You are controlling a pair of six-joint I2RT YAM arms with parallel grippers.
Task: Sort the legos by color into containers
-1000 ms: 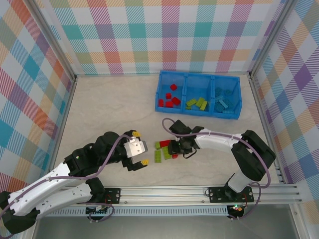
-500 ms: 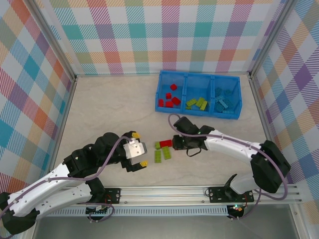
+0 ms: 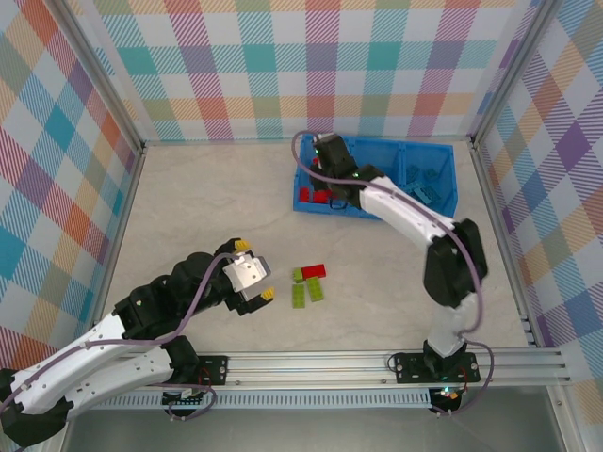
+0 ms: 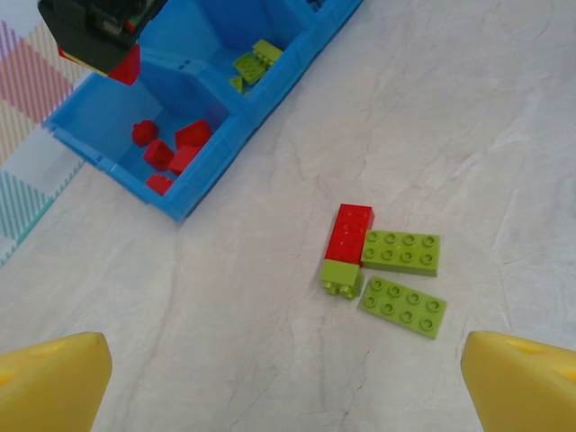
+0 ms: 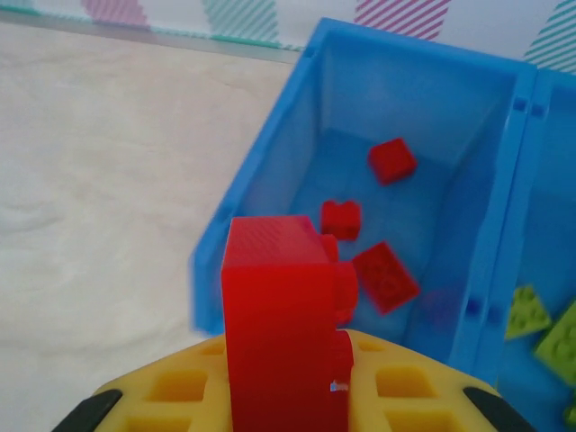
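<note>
The right gripper (image 5: 292,391) is clamped on a red lego (image 5: 283,315) and hangs over the left compartment (image 5: 270,180) of the blue tray (image 3: 424,144), above the loose red legos (image 5: 385,274) lying inside it. The left gripper (image 3: 254,270) stands wide apart, empty between its yellow fingertips (image 4: 54,382), over bare counter (image 4: 180,306) near a cluster of one red brick (image 4: 351,231) and three lime legos (image 4: 402,252). Open counter separates that cluster from the tray's near wall.
</note>
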